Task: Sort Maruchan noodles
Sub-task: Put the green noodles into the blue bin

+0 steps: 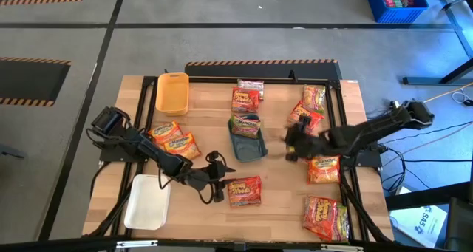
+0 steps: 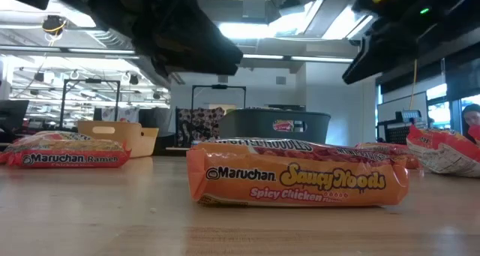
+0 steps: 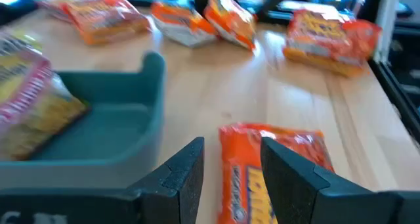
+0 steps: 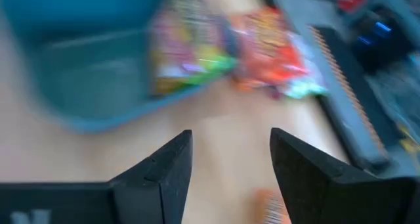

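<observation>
L gripper (image 3: 231, 175) open over orange Saucy Noods packet (image 1: 244, 191); R gripper (image 4: 231, 165) open, empty, beside blue-grey tray (image 1: 247, 146).

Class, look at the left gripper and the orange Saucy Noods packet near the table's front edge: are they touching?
No. The left wrist view shows the left gripper open, and the low view shows its fingers well above the packet.

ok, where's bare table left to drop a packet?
Free: bare wood between the yellow tray and the packets at the far edge; near edge between the orange packet and the corner packet. Crowded: right side, and around the blue-grey tray.
</observation>
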